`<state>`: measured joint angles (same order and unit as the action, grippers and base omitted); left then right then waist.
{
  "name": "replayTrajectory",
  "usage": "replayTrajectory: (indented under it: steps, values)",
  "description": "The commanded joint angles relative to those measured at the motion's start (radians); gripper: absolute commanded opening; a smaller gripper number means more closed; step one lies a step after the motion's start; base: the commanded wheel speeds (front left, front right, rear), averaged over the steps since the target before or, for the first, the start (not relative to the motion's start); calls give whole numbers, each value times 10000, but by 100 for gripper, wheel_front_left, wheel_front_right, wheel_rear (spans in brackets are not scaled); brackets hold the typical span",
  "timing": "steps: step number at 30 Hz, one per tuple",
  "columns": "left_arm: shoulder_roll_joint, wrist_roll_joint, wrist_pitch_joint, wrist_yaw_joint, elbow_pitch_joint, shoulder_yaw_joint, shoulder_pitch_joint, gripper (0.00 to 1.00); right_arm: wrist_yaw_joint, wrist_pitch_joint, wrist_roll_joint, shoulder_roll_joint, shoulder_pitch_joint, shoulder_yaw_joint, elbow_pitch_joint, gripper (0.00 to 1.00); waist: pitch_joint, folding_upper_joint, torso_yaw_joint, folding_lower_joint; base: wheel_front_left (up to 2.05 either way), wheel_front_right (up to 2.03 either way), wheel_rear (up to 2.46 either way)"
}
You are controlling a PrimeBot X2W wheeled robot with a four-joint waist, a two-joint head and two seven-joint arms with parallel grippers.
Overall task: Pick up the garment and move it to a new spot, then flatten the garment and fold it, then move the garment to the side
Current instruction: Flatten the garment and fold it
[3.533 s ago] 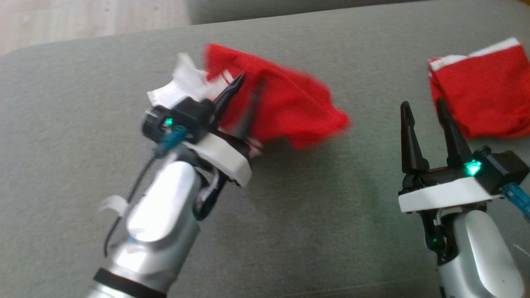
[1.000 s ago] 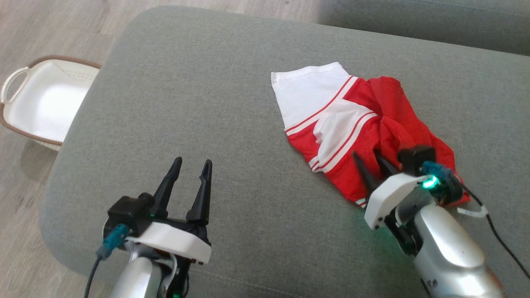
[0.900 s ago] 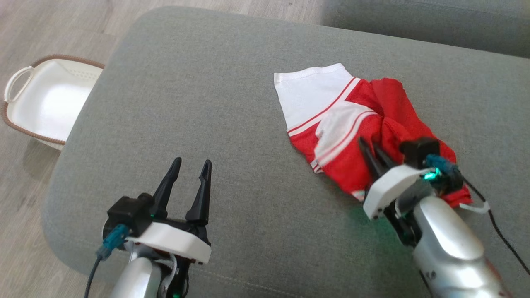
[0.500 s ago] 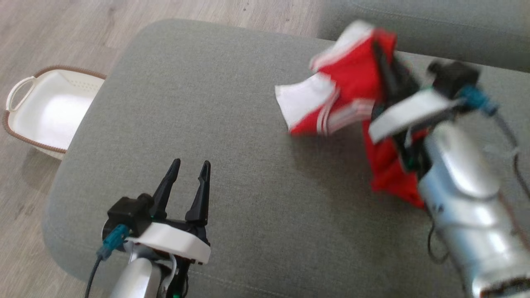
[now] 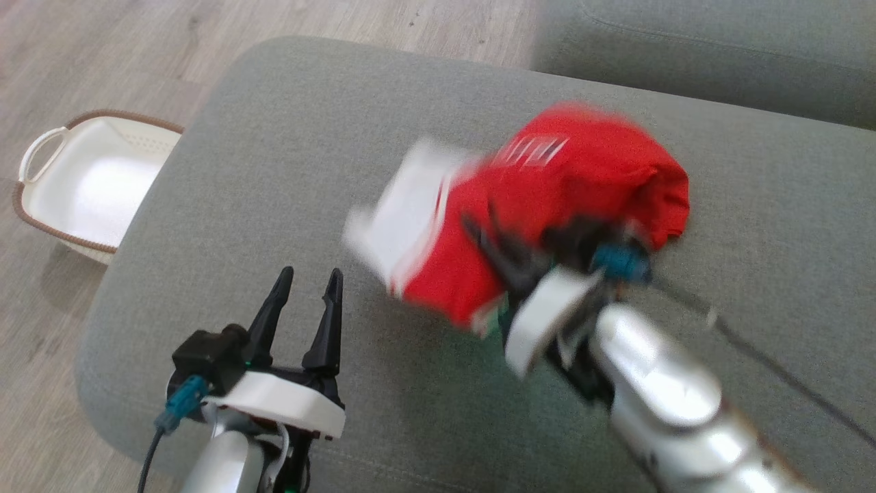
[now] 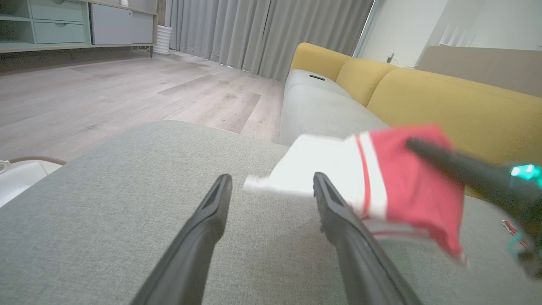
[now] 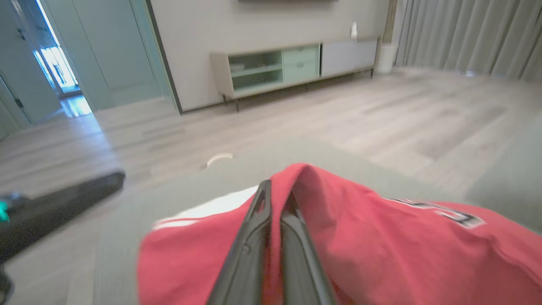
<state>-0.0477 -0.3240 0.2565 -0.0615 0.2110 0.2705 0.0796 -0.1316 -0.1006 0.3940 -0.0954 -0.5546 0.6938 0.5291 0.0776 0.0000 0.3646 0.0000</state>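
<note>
- Pinching a fold of the red-and-white jersey (image 5: 582, 171) in the right gripper (image 5: 482, 226), fingers pressed together on the cloth; judged mid-carry to a new spot.
- Hanging bunched and blurred, apparently off the grey sofa cushion (image 5: 274, 171), middle to right, with white panel leftmost.
- Hovering near left: left gripper (image 5: 308, 281), spread and empty, likely reserved for flattening.
- Noted: thin limp knit, striped trim; coarse woven upholstery; perforated white laundry basket (image 5: 137, 144) on floor, far left.

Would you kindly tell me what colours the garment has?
The cloth garment is red with a white end, clearest in left wrist view.
</note>
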Motion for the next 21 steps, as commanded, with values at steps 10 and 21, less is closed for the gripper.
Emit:
replayTrajectory:
  steps: [10,21]
  values:
    - [-26,144,53,-27,-294,-545,329,100,9,12,707,-545,378,491,251,100,-22,0,-584,0,0,0,0]
    - [-26,236,53,-39,-597,-1076,518,100,9,-1191,-321,-1095,1170,-3349,-656,100,-229,0,-1548,0,0,0,0]
